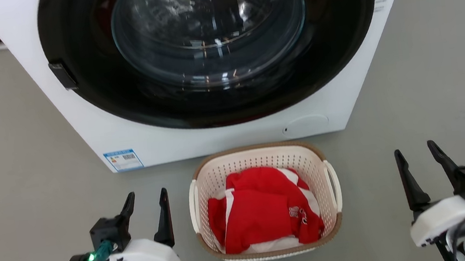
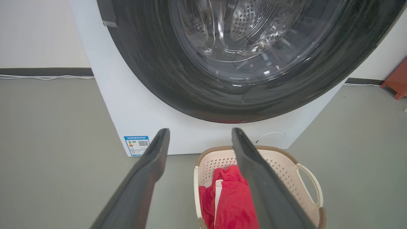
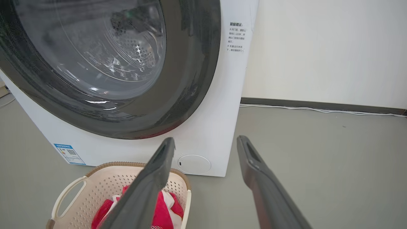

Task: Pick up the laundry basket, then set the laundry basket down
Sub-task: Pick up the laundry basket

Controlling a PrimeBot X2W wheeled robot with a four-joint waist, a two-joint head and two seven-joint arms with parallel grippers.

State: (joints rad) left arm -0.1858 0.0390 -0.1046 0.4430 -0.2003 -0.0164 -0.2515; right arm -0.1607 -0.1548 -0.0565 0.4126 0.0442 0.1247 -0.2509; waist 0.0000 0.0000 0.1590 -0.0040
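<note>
Nearest, the left gripper [image 1: 147, 195] and right gripper [image 1: 414, 149], dark and two-fingered, are hanging released and empty, flanking the small cream perforated plastic laundry basket [image 1: 258, 157]. It is sitting on the grey floor [image 1: 18, 152] just before the white front-loading washer [image 1: 162, 139], carrying red-and-white cloth [image 1: 260, 215]. Probably light and stiff, it is offering its white loop handles [image 1: 336, 188] for gripping.

The grey floor [image 1: 4, 154] carried the white washing machine [image 1: 198, 139] and, just before it, the laundry basket [image 1: 260, 158].
</note>
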